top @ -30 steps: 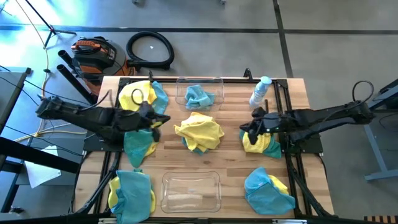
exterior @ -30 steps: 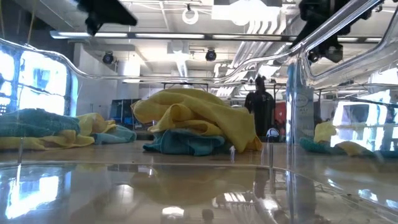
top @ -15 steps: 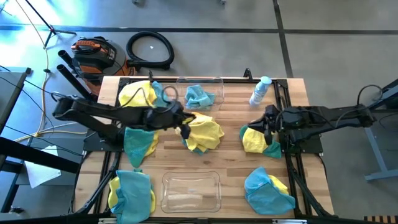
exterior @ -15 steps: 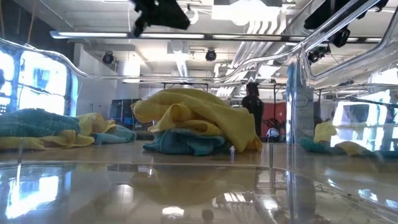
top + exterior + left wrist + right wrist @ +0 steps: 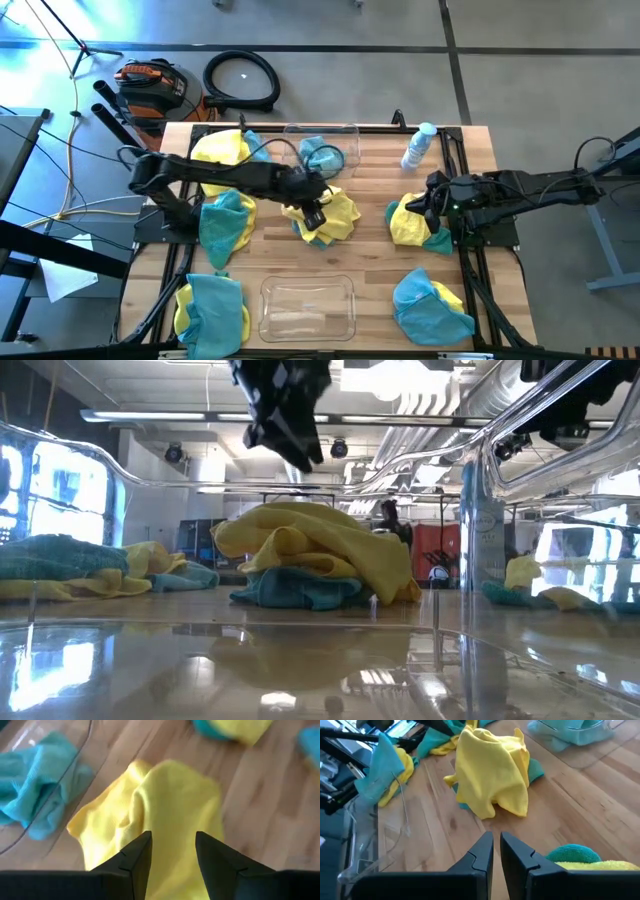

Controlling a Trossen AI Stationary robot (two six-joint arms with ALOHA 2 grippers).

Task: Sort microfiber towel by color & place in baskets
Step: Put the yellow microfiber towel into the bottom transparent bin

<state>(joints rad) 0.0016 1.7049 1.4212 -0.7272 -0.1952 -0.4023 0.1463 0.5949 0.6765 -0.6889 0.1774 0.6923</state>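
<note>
Towel (image 5: 322, 214) yellow over teal, crumpled; left tool (image 5: 318, 213) seemingly above.

Two dark, slim robot arms with black two-finger grippers

The left arm (image 5: 215, 175) and right arm (image 5: 530, 186) are matte black, built of narrow jointed links with thin black cables looping beside them. The left gripper (image 5: 170, 851) ends in two angular black fingers (image 5: 135, 857) with flat, faceted tips; the right gripper (image 5: 496, 849) has the same wedge-shaped black fingers (image 5: 479, 854).
</note>
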